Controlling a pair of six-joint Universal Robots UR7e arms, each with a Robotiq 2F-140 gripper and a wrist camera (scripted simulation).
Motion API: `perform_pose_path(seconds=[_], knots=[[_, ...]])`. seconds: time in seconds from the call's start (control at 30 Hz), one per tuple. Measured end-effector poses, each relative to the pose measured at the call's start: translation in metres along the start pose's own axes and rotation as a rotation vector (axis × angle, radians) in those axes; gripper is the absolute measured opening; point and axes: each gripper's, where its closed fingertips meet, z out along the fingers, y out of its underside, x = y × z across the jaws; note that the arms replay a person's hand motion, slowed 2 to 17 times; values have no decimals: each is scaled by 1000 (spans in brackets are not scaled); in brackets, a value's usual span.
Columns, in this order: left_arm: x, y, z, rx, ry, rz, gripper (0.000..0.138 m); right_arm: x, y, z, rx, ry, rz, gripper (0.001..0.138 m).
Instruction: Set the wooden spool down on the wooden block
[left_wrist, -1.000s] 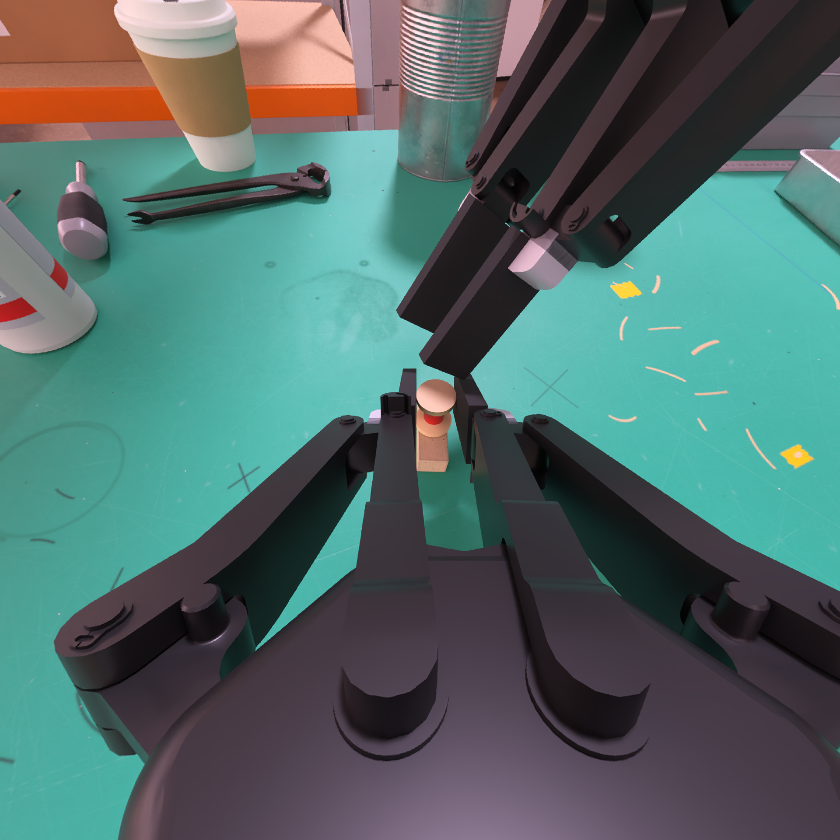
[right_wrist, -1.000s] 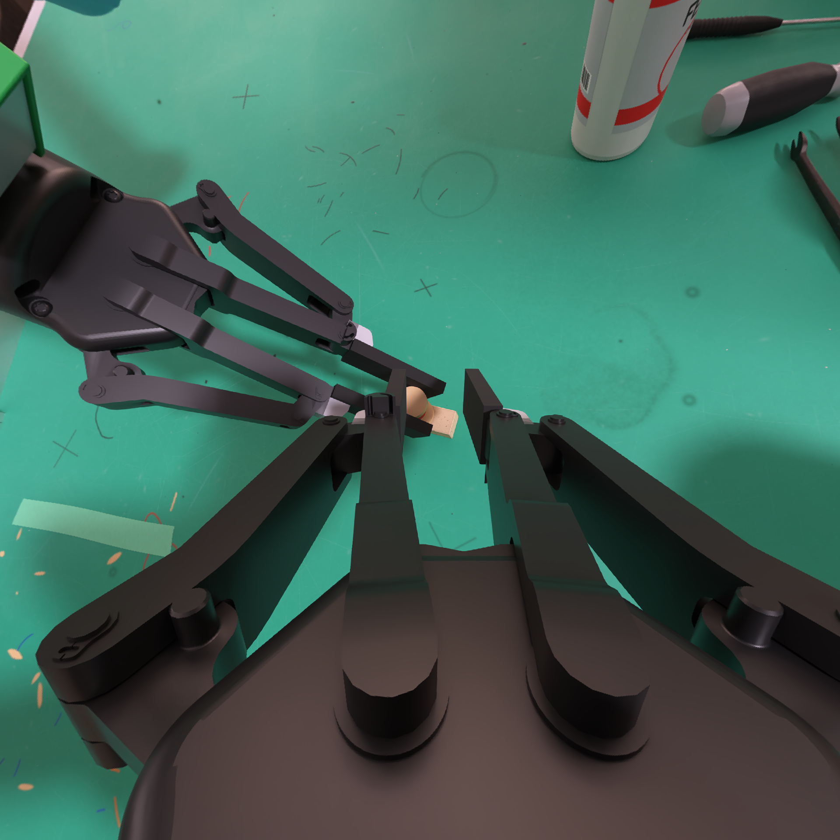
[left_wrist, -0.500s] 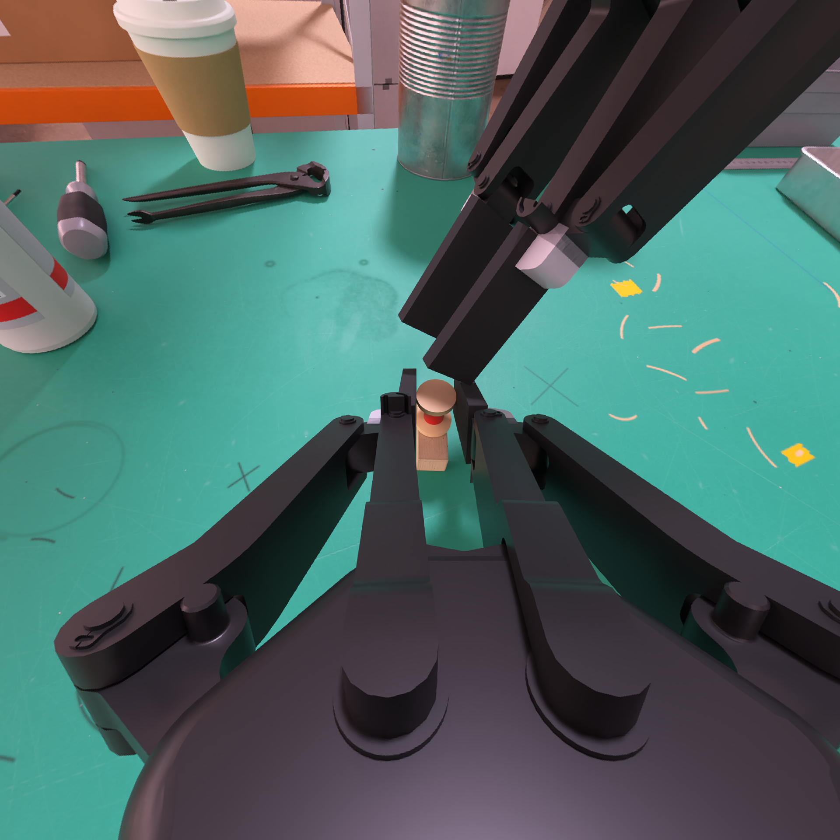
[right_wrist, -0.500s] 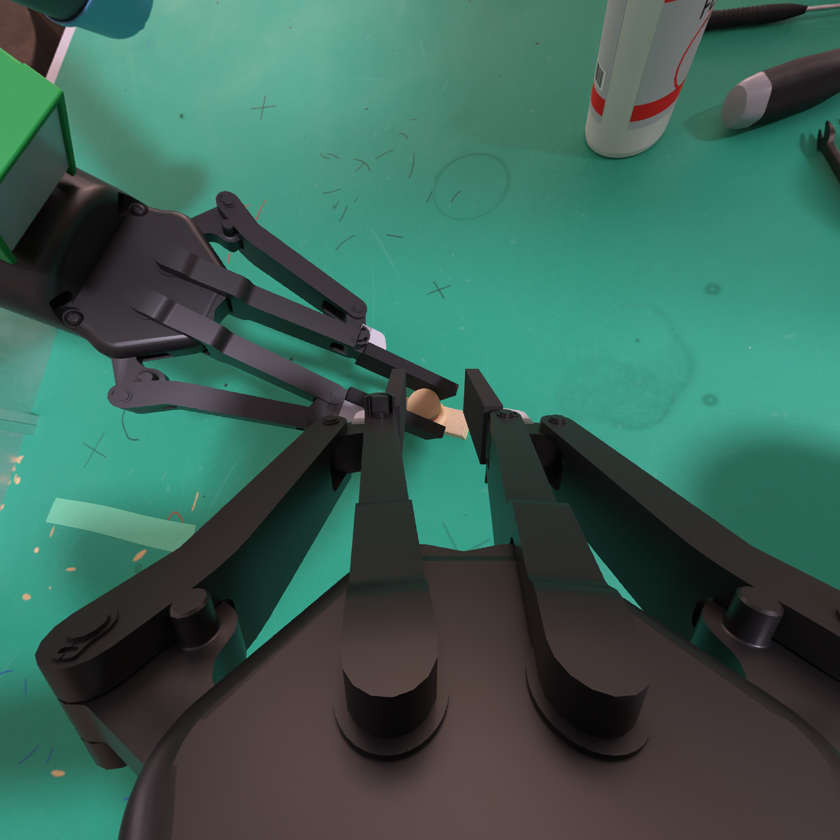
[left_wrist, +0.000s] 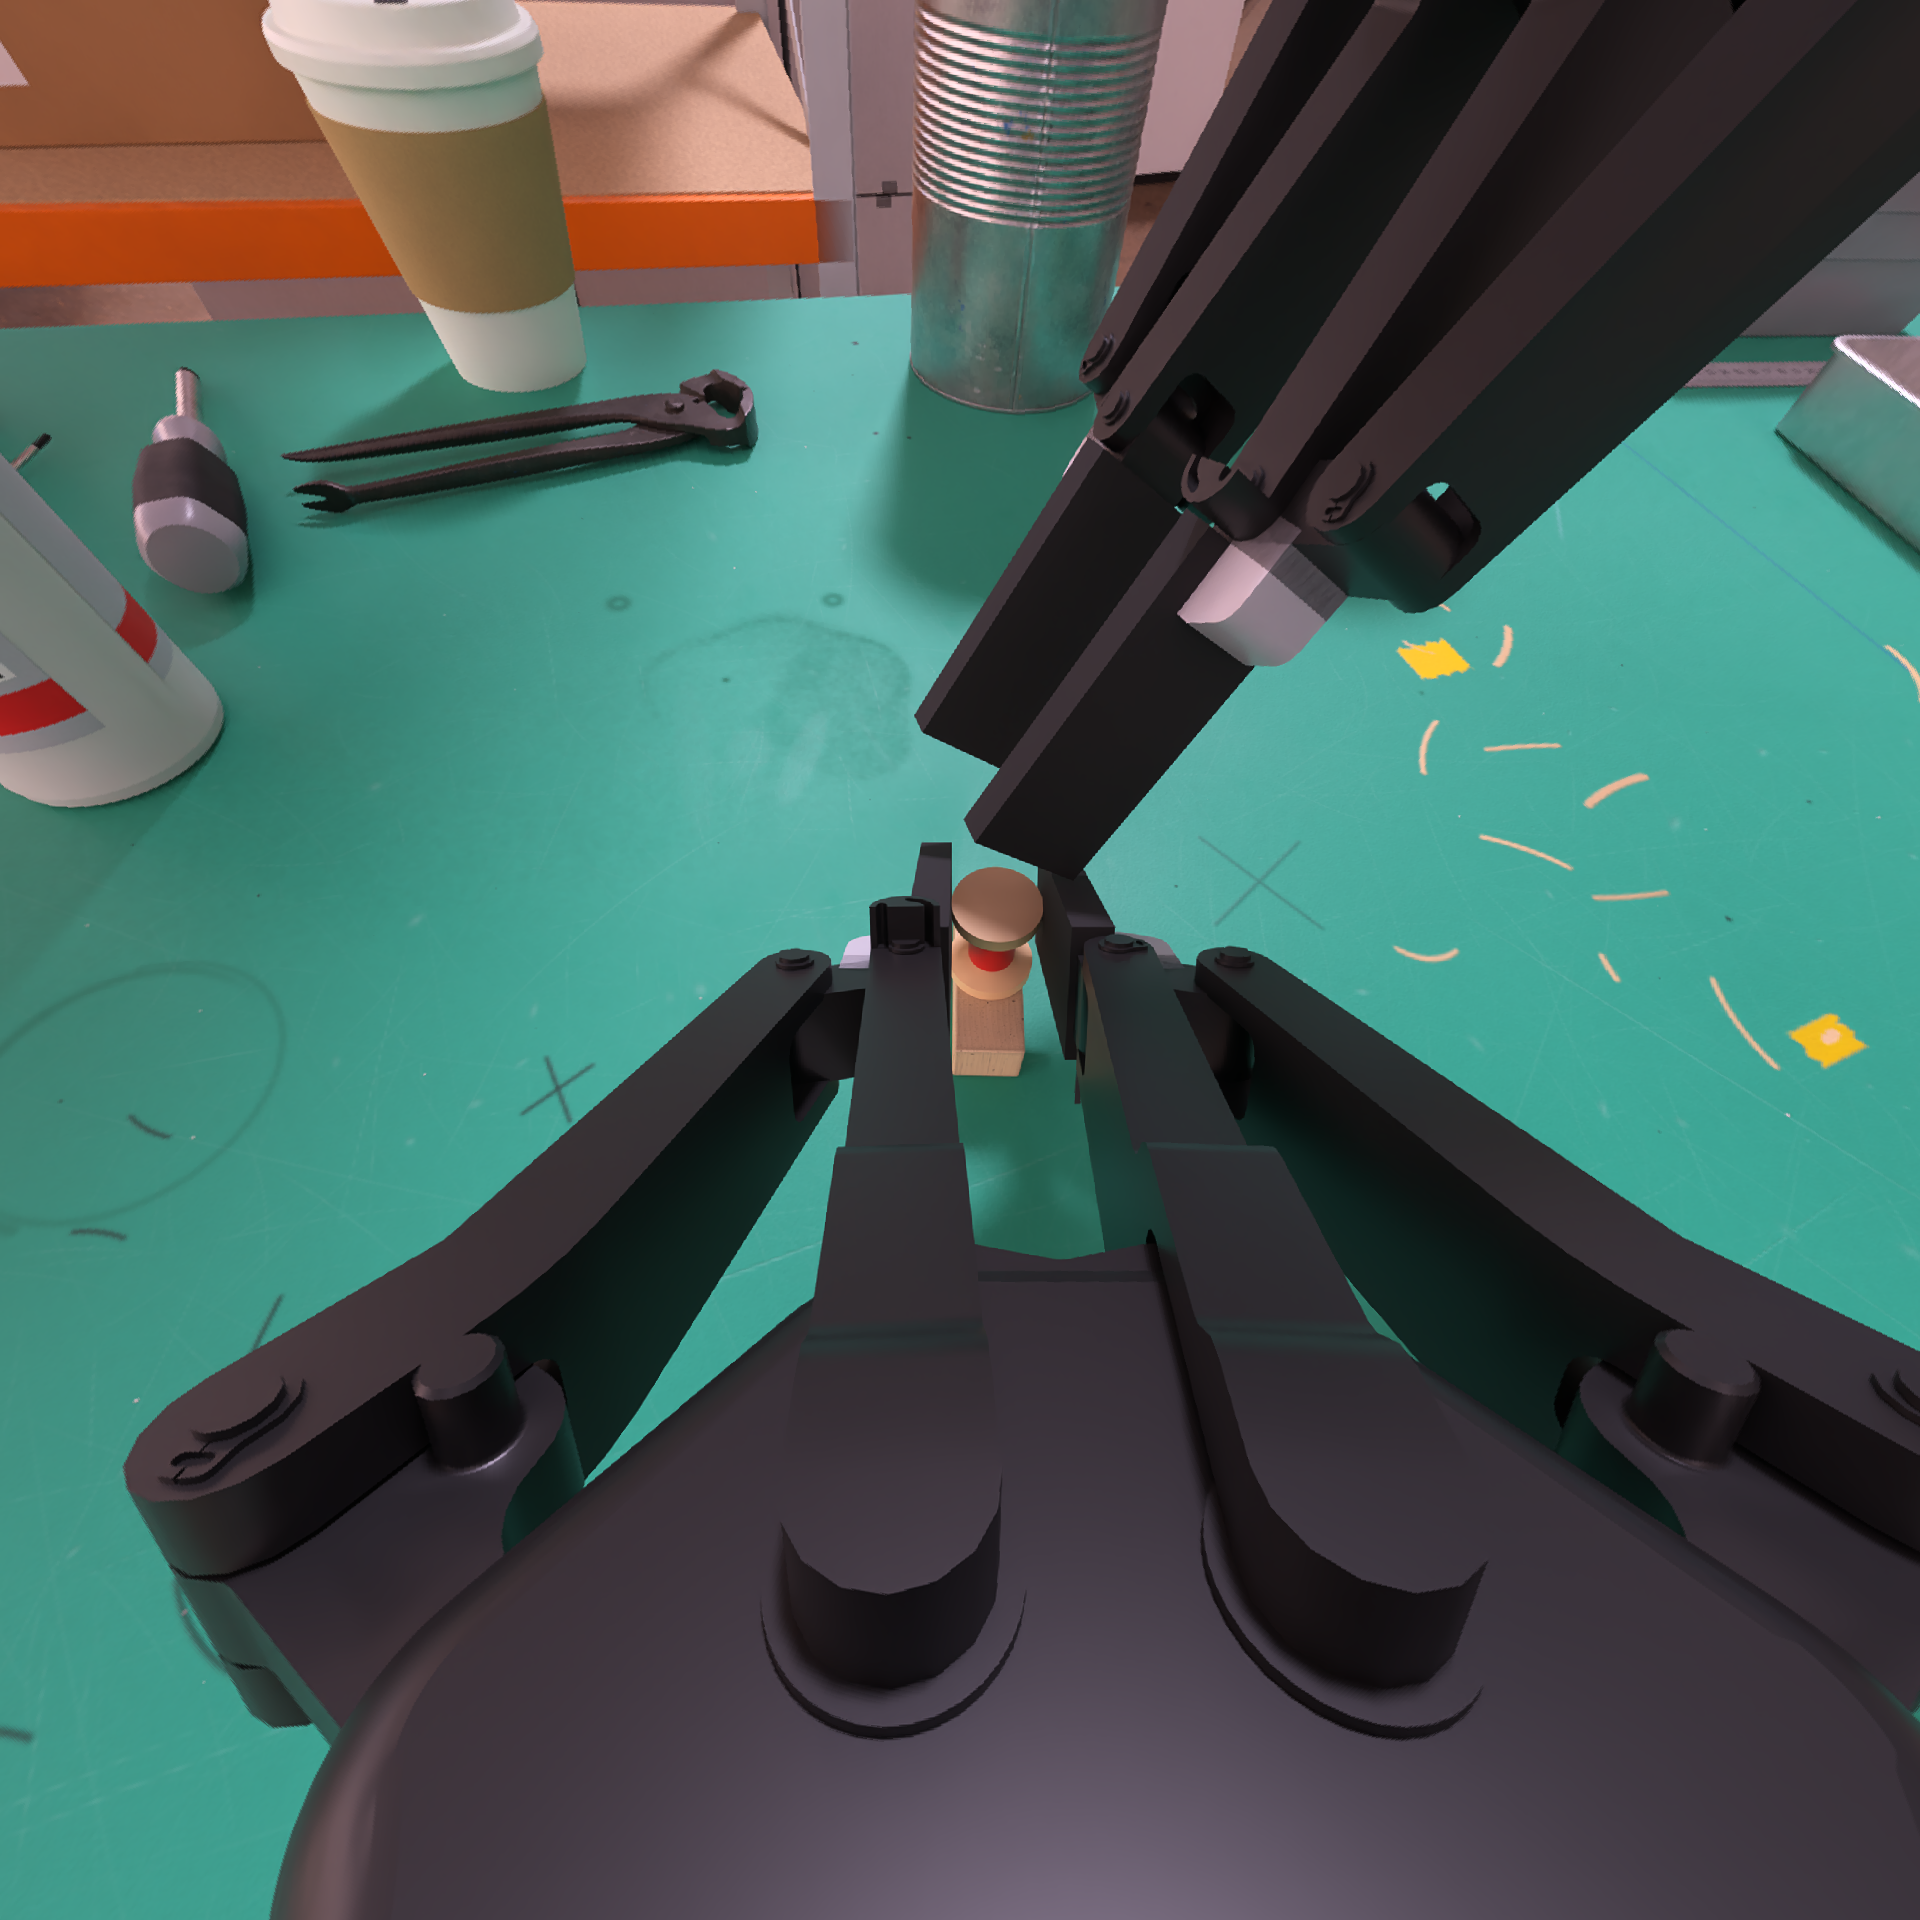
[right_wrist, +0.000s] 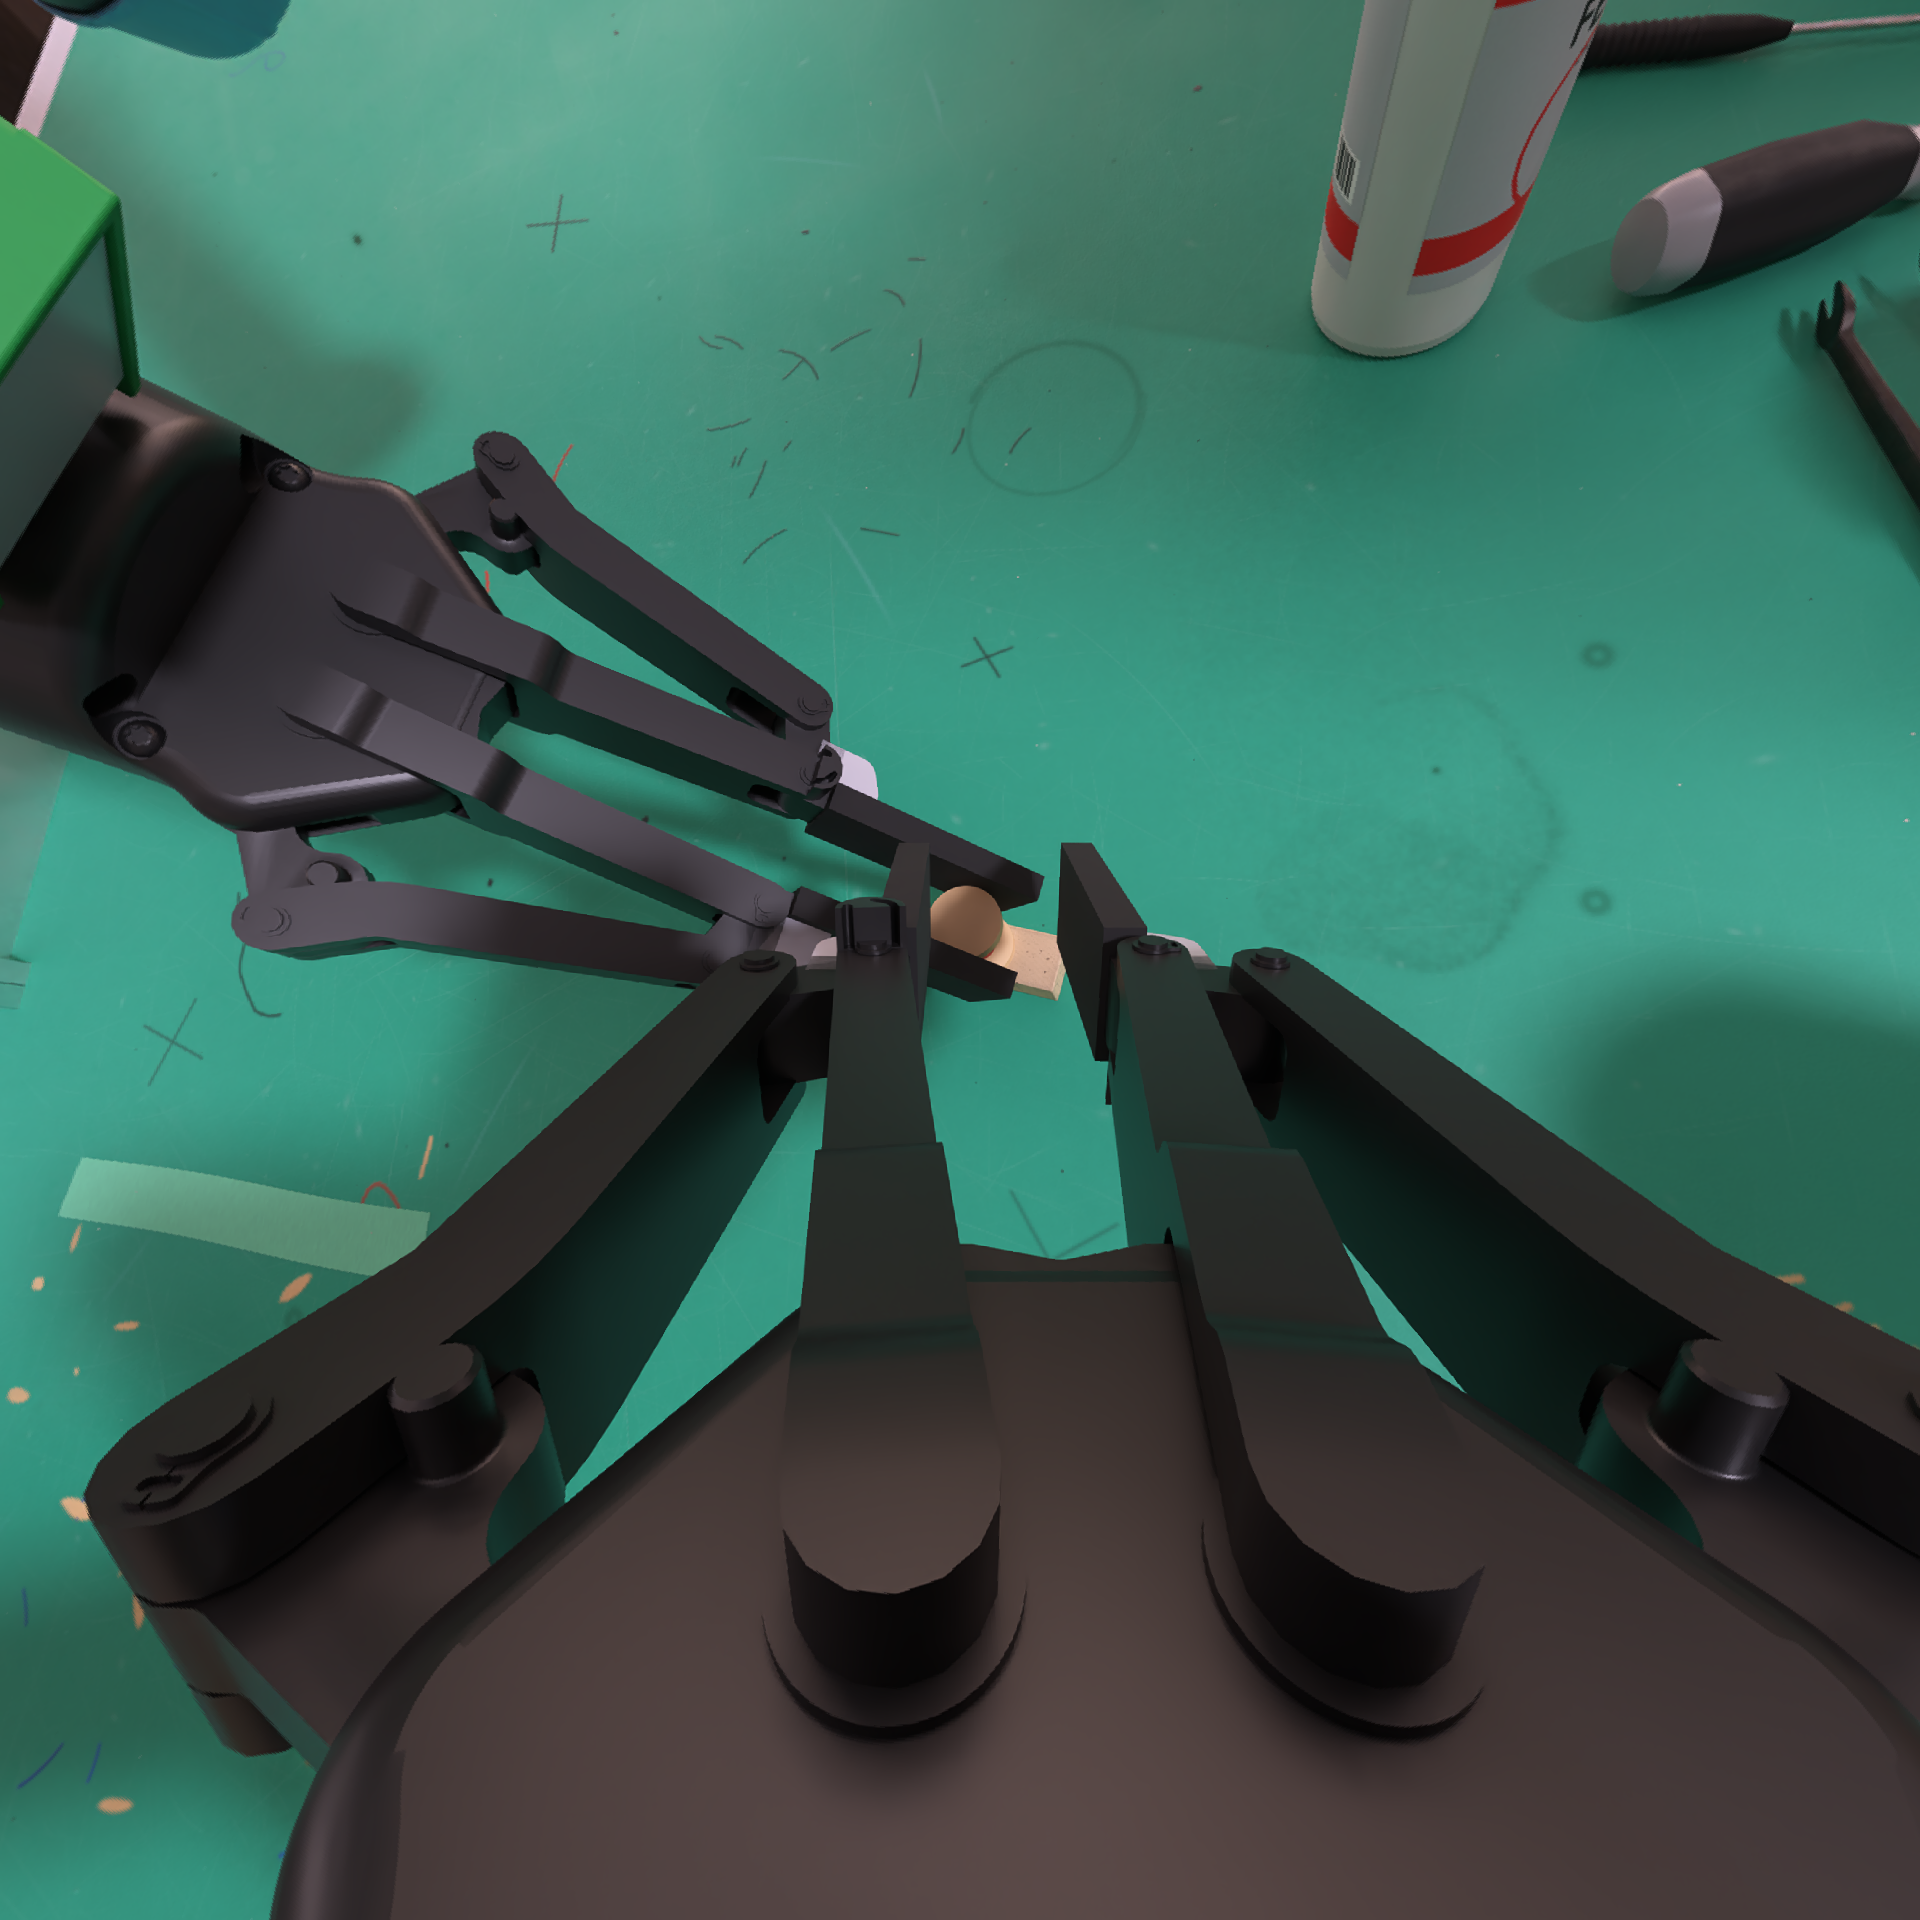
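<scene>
I find the small pale wooden block (left_wrist: 987, 1031) on the green worktop (left_wrist: 520, 810); the red-cored wooden spool (left_wrist: 994, 930) stands upon it, between my left pincer's fingers. Right pincer (right_wrist: 992, 914) spread, above.

A green mat (left_wrist: 520, 779) covers the work table, and everything here is placed from it. The mat has scratches, small pen crosses, a drawn circle and a faint round stain. Little yellow and tan scraps lie on its right part. Behind the far edge of the mat stands a shelf with an orange beam (left_wrist: 208, 239) and a gray metal post (left_wrist: 831, 145). A brown board (left_wrist: 665, 94) lies on the shelf. Soft dark shadows fall on the mat.
</scene>
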Motion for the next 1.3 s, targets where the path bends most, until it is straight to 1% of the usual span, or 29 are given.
perform_pose_path(seconds=[0.73,1.0,1.3], knots=[[1,-1,-2,34,3,0,22,0,-1,0,2,16,-3,30],[1,-1,-3,41,-1,1,25,0,0,1,-4,26,-10,31],[-1,-1,-4,45,-14,13,31,1,1,0,-9,36,-14,32]])
